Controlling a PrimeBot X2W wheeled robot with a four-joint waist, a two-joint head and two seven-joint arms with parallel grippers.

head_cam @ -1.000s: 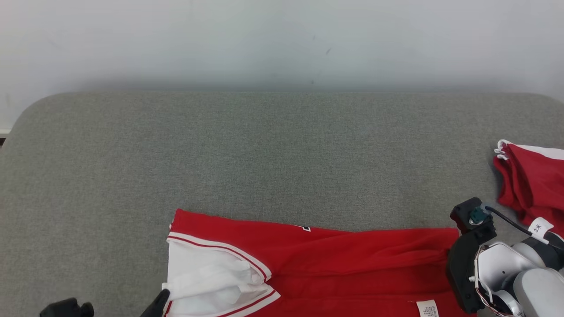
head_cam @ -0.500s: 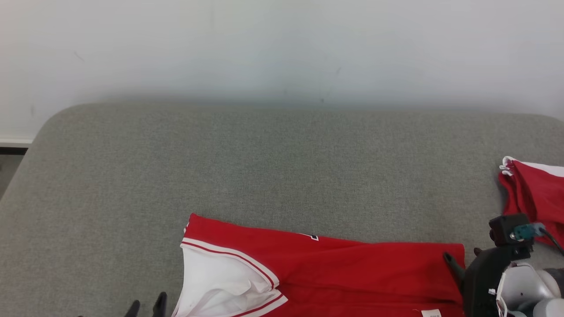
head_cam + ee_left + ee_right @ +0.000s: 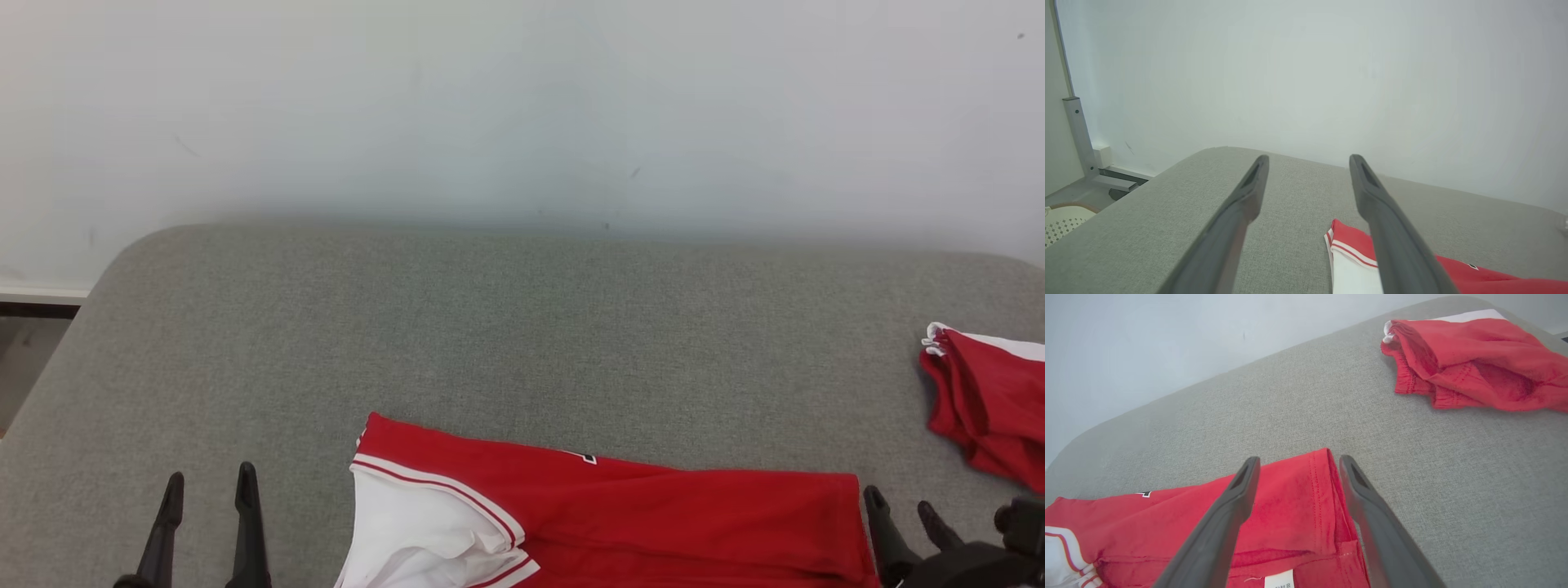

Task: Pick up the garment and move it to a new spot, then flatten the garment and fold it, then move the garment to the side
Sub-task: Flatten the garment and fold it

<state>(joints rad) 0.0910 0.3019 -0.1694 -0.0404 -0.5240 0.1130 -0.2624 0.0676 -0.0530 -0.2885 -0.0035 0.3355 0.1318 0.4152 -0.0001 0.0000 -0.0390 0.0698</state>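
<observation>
A pale wall (image 3: 522, 106) rises beyond both end effectors, and ahead of them and under them spreads a grey fabric-covered bench (image 3: 522, 327). The garment (image 3: 669, 506), red with white panels, lies flat on the bench between the two end effectors. Its long axis runs across from one to the other. The end with the white panel (image 3: 408, 523) and its red-and-white striped trim points toward the left end effector (image 3: 208, 478), and the plain red hemmed end points toward the right end effector (image 3: 902, 500). A second red garment (image 3: 988, 400), bunched up, sits farther out to the right of the right end effector, well apart from the first. The left end effector has its fingers spread with nothing between them, and the trimmed end lies near its right side. The right end effector is also spread and empty. In its wrist view the hemmed corner shows between its fingers, with a small white label (image 3: 1279, 582) close to their base.
</observation>
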